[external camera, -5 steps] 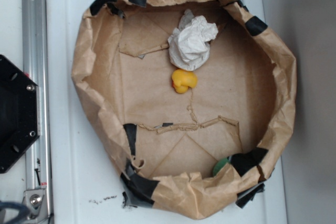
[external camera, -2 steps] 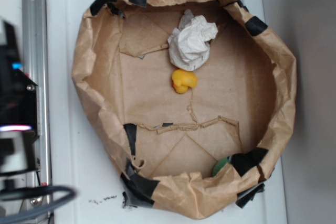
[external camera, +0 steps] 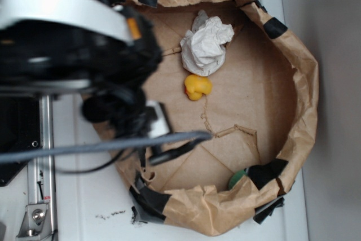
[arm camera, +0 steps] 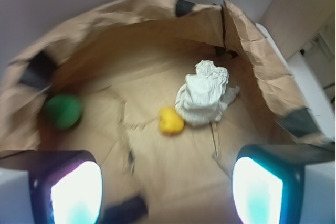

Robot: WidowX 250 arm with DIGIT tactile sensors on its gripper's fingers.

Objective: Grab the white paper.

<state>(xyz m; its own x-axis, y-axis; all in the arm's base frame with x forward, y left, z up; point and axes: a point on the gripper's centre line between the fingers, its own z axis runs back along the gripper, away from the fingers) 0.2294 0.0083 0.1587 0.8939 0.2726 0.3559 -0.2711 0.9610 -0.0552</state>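
I'm over the near edge of the big brown paper bag with black tape patches point(external camera: 293, 83), looking in through my wrist camera. My gripper point(arm camera: 167, 190) is spread wide and empty, one finger point(arm camera: 76, 192) at each side of the view, nothing between them.

There's my target: the crumpled wad of white-grey paper point(arm camera: 205, 95), sitting on the bag's floor toward the far wall. The small yellow rubber duck point(arm camera: 171, 120) touches its near side, so I'll watch that. A green ball point(arm camera: 63, 111) sits well apart, off by the bag's other side.

That wad looks light, soft and springy; I'd guess it squashes under pressure and won't slip much. Best bet is straddling its bulky middle, away from the duck, and pinching deep across the creases.
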